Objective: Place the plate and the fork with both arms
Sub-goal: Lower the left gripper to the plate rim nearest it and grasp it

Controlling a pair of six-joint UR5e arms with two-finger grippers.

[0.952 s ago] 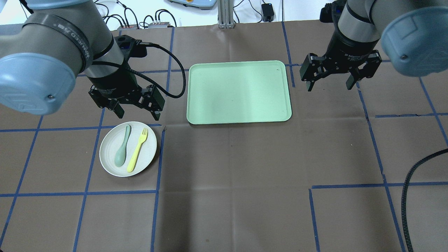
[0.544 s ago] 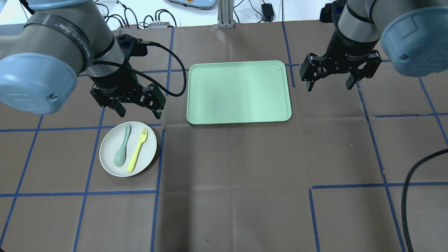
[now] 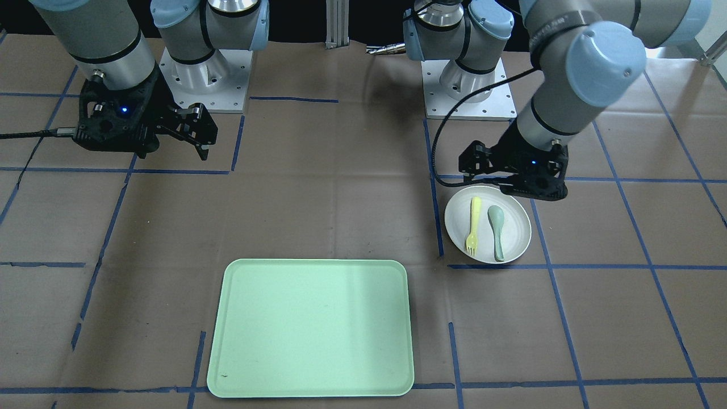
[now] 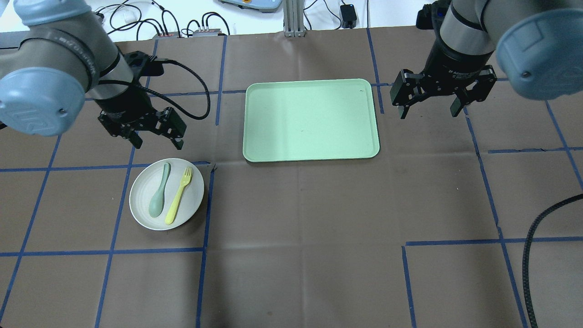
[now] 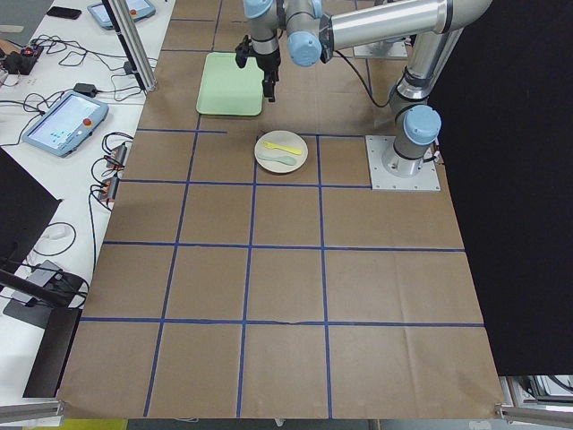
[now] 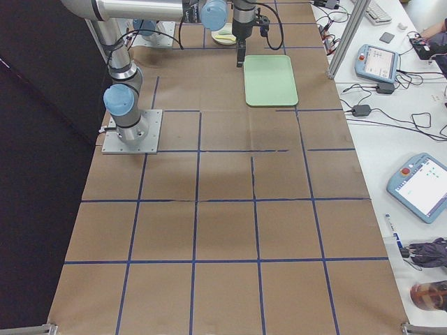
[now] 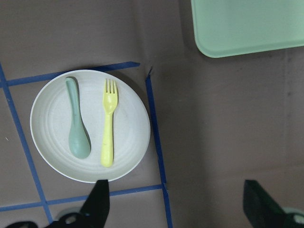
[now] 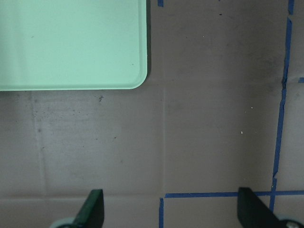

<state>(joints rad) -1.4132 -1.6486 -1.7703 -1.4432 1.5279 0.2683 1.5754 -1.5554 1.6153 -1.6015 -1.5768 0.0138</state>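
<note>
Tray (image 4: pixel 311 119): light green and bare, lying flat mid-table. It is likely the drop-off spot, which would explain why the 2 arms flank it.
Plate (image 4: pixel 193 202): off the tray's left short side and nearer the robot. It lies flat on the brown paper (image 4: pixel 300 237), well apart from the tray.
Fork (image 4: pixel 178 195): lies on the plate with its tines toward the far side of the table, beside a grey-green spoon (image 4: pixel 159 196) (the 2 do not touch). Because it rides on the plate, it must be picked off alone or carried along.
Left gripper (image 4: pixel 158 145): left of the tray, raised above the plate, fingers spread wide and holding nothing. Its wrist view frames the whole plate, so it reads as lining up a pick.
Right gripper (image 4: pixel 428 114): just off the tray's right short side, above bare paper, fingers spread and empty. It is probably waiting there for its share.
Progress: neither of the 2 items has reached the tray, so this looks like step 1, the approach.
Risk: the shallow rim gives little to pinch, and a tilt would slide the fork.
</note>
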